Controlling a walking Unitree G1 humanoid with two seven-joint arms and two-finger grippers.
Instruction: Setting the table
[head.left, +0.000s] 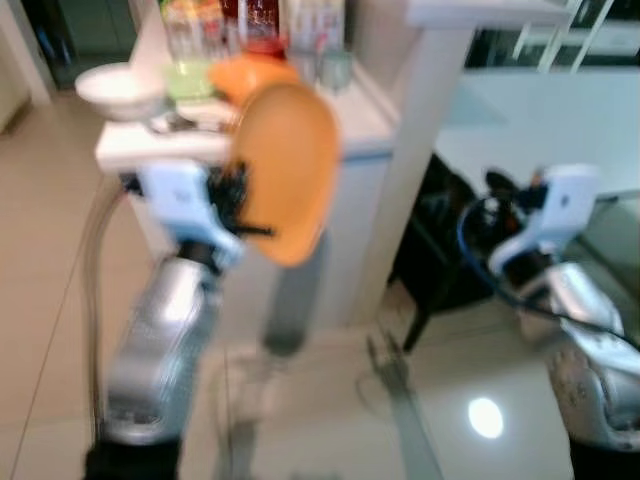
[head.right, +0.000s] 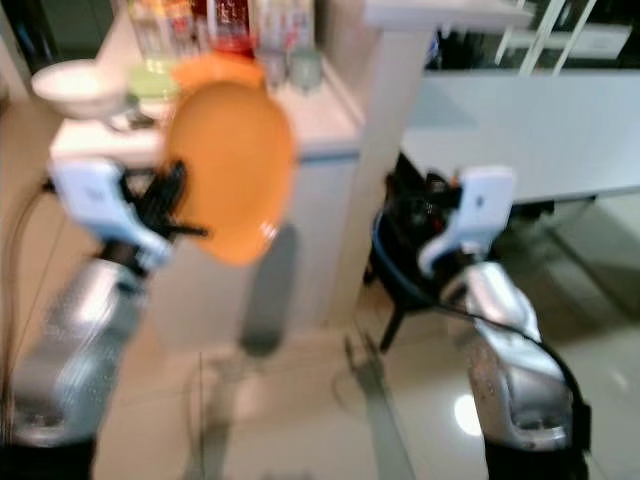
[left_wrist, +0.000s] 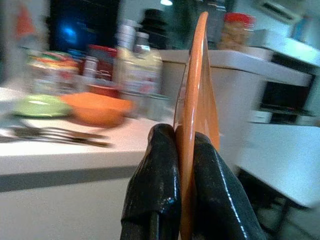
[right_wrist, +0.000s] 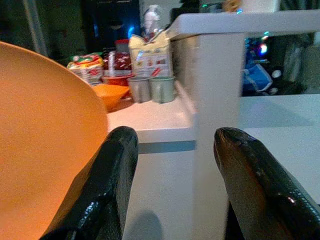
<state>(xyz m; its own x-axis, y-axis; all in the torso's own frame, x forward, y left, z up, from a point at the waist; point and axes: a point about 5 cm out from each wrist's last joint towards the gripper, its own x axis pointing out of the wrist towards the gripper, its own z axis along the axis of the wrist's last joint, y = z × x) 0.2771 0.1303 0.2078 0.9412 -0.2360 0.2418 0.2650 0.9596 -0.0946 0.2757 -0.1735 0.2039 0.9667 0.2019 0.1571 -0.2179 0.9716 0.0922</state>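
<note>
Left wrist view — labels unreadable, blurred

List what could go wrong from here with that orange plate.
The left claw pinches the orange plate only at its rim, held on edge, so it might slip or twist out and drop to the tiled floor. The plate also hangs close to the white counter, beside an orange bowl and jars, so a swing could knock them.

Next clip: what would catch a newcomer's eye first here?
The round orange plastic plate, held up on edge in front of the white counter, its rim pinched by the left end effector. Then the right end effector, fingers apart and holding nothing, raised on the robot's right before the white table.
</note>
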